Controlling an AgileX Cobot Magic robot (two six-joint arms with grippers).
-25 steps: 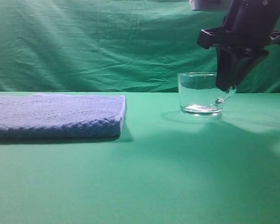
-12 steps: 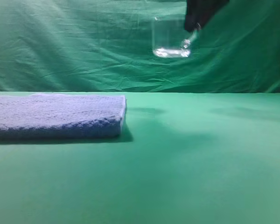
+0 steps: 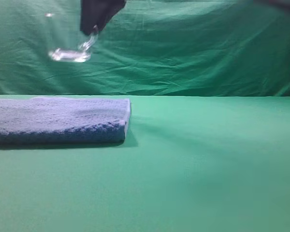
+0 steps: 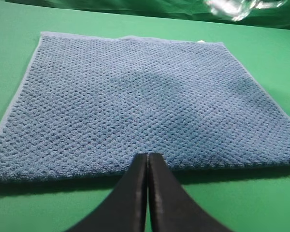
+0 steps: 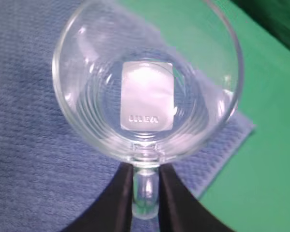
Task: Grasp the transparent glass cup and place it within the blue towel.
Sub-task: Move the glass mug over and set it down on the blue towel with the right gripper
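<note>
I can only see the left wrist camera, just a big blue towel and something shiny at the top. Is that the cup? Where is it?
Observer: Yes. In the high view the transparent glass cup hangs in the air above the blue towel, not touching it.
Operator: Who is holding it?
Observer: The right gripper. In its own camera its fingers pinch the cup's handle from both sides.
Operator: Is there juice in it?
Observer: No, it looks empty. Looking down through it you see a white label on the bottom and the towel underneath.
</note>
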